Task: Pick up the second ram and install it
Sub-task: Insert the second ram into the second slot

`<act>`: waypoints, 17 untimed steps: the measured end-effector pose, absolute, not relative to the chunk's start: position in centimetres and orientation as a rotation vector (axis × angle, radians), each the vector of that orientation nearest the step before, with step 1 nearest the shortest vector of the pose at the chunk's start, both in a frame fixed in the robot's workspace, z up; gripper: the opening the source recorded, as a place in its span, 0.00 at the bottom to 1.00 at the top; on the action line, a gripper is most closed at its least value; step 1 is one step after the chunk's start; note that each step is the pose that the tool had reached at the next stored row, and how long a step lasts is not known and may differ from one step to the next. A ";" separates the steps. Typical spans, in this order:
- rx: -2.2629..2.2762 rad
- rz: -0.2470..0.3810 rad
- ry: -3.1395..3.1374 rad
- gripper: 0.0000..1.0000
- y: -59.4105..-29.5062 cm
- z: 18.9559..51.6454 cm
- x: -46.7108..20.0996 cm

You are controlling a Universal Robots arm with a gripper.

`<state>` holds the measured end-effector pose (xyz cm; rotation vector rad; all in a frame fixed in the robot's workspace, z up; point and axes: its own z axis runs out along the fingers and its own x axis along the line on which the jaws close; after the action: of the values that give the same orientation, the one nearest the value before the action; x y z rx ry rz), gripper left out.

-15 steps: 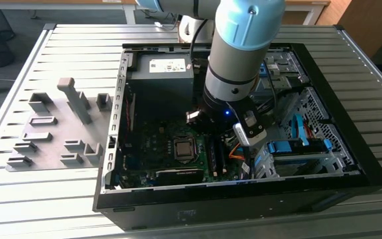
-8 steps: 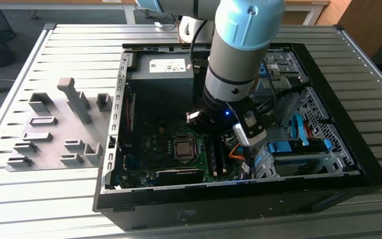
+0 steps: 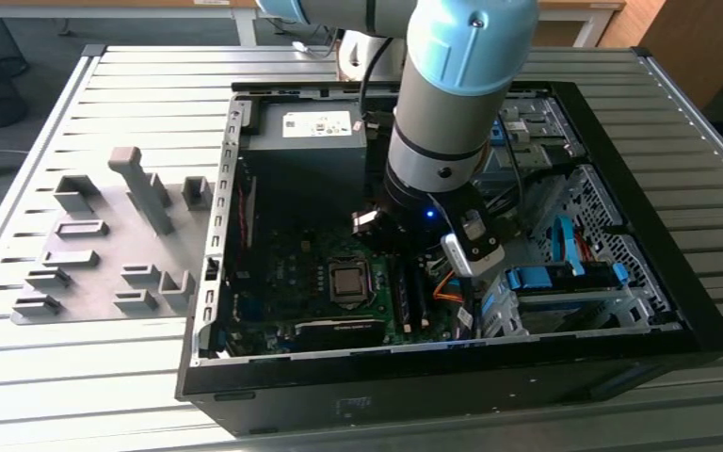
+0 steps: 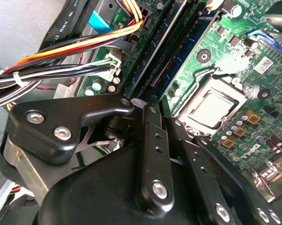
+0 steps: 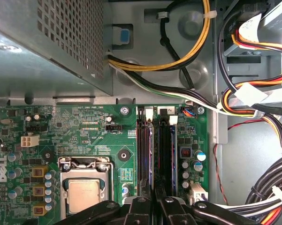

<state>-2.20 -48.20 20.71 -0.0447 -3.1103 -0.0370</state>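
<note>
Pale label (image 3: 317,123) on the power supply, at 12 o'clock from the motherboard (image 3: 298,273) in the exterior view; its print is too small to read.

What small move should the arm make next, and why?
Probably a short, straight push down. In the first wrist view the tool is directly over the slots beside the processor, and in the second wrist view the ram seems to stand along one slot. I cannot tell if it is fully seated, so a gentle push looks safest.
</note>
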 end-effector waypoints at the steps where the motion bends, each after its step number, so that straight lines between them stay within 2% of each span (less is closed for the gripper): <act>1: -0.045 -0.037 -3.110 0.15 -48.2 20.7 -2.2; 17: -0.035 -0.063 -3.110 0.15 -48.4 20.8 -2.2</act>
<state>-2.22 -48.44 20.84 -0.0351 -3.1098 -0.0629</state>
